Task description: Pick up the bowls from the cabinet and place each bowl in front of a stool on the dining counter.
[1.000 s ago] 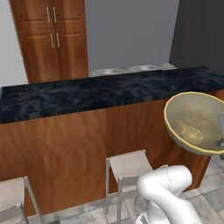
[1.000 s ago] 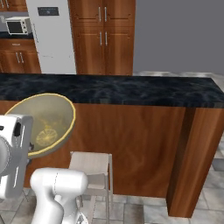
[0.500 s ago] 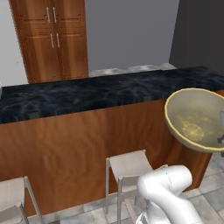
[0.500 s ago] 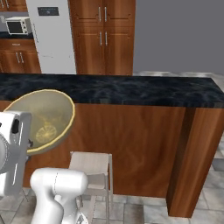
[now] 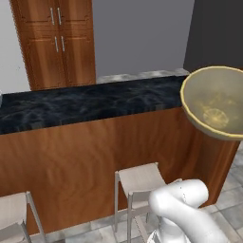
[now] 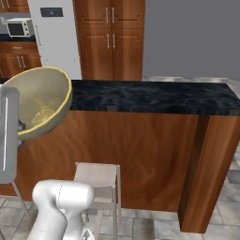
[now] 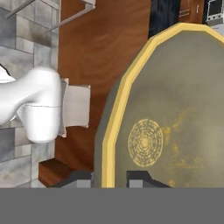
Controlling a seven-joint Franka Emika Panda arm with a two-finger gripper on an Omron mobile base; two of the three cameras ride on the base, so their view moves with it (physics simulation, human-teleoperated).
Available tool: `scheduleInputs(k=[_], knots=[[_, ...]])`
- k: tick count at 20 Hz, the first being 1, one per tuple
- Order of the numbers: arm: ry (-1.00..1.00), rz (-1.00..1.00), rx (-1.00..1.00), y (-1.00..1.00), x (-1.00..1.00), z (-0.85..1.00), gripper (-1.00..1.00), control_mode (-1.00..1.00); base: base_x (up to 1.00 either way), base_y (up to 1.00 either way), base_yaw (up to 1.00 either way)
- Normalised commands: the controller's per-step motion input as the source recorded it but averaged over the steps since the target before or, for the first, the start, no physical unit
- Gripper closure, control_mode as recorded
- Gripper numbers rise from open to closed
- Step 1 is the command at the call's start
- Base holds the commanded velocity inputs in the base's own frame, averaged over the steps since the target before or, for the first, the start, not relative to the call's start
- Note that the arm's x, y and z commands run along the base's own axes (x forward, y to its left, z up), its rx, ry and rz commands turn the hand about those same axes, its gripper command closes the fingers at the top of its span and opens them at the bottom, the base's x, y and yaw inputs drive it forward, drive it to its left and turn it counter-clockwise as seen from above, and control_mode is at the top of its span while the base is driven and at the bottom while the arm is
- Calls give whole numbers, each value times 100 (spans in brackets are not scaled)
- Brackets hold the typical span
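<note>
Carrying step: the end effector (image 7: 109,180) is clamped on the rim of the olive-tan bowl (image 5: 216,105), apparently tilted, at right of frame. Next: lift over the table (image 5: 90,102) and set it before the stool (image 5: 140,176).

Dining counter and floor

The black marbled dining counter (image 5: 90,104) (wood-panel front) stands on grey tiled floor (image 6: 154,229); two pale stools (image 5: 138,179) stand on the tiles against it.

One olive-tan bowl (image 5: 214,102), one dining counter (image 5: 85,105), two stools (image 5: 140,179) at 6 and 8 o'clock, perhaps more.
</note>
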Motion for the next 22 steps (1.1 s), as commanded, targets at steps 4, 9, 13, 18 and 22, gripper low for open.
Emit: scheduleInputs(k=[4, 9, 13, 18, 22], knots=[[23, 11, -10, 0, 44, 20, 100, -100, 0, 0, 0], [24, 5, -7, 2, 91, 3, 100, -100, 0, 0, 0], [12, 5, 0, 0, 100, 0, 100, -100, 0, 0, 0], [0, 15, 9, 0, 92, 0, 100, -100, 0, 0, 0], [0, 14, 13, 0, 85, 0, 100, -100, 0, 0, 0]])
